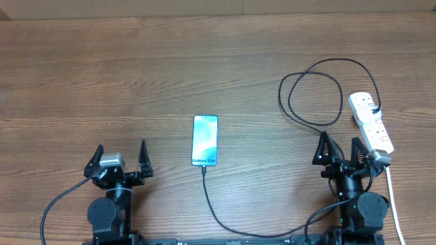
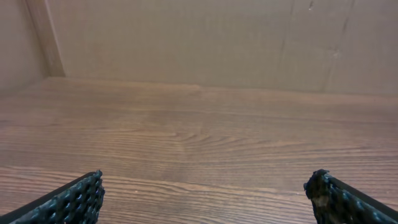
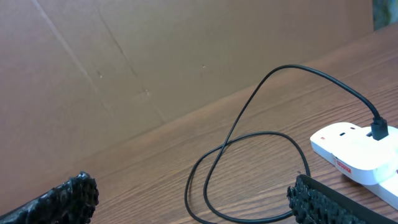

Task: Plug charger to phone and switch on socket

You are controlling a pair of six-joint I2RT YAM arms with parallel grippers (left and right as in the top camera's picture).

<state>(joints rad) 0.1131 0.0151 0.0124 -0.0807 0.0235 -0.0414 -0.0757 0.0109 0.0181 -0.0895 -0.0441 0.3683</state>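
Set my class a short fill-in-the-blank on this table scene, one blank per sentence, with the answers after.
1. The charger cable is ____ in colour.
2. The left hand and the right hand both stand ____, holding nothing.
3. The phone lies with its screen facing ____.
4. The socket has a ____ casing.
Missing words: black; open; up; white.

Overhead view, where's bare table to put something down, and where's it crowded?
Free: the table left of the phone, beyond the left gripper; also between phone and charger loops. Crowded: the right side, where charger, socket and right gripper bunch.
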